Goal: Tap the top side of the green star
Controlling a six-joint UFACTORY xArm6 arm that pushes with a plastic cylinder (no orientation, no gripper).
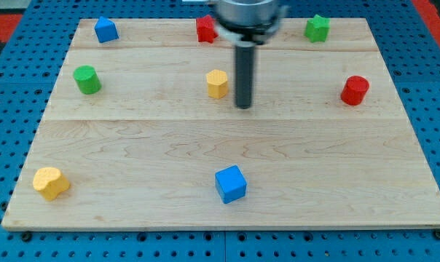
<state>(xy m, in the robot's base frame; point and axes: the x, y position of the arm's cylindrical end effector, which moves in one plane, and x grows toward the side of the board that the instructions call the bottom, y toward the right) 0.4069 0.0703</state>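
Wooden board [227, 153]: you have the green star [317, 28] near its top-right corner; my tip [243, 106] (a bare rod, no jaws) stands mid-board, well apart, beside the yellow block [217, 84].

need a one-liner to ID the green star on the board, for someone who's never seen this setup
Start at the wooden board and go to its corner at the view's top right. The green star sits there, right of my tip and above the red cylinder. The only other green block is the green cylinder, round-topped and far across at the view's left; this one is pointed.
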